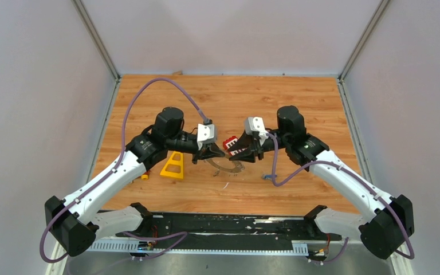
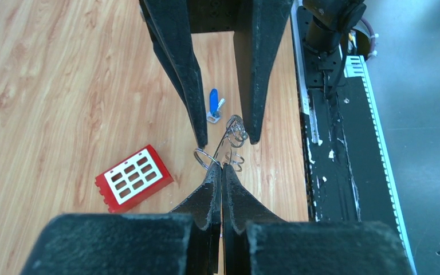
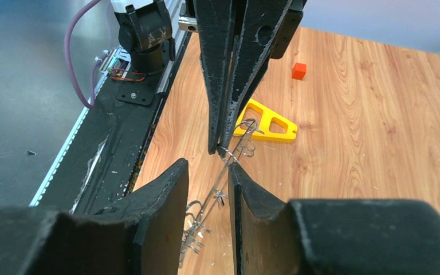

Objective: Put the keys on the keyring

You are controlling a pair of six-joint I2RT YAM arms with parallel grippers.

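The keyring (image 1: 229, 168), a thin grey wire ring fringed with small silvery loops, is held up above the wooden table between both arms. My left gripper (image 2: 222, 167) is shut on its wire, and coils of the keyring (image 2: 235, 132) stick out past the tips. My right gripper (image 3: 208, 164) faces it, open, with the keyring wire (image 3: 217, 195) running between its fingers close to the right one. In the left wrist view a blue-headed key (image 2: 213, 103) lies loose on the table just beyond the right gripper (image 2: 228, 141).
A red block with white squares (image 2: 133, 179) lies beside the ring. A yellow triangular frame (image 3: 266, 123) sits behind the left gripper, and an orange cube (image 3: 298, 70) farther out. The black base rail (image 2: 332, 149) runs along the table's near edge.
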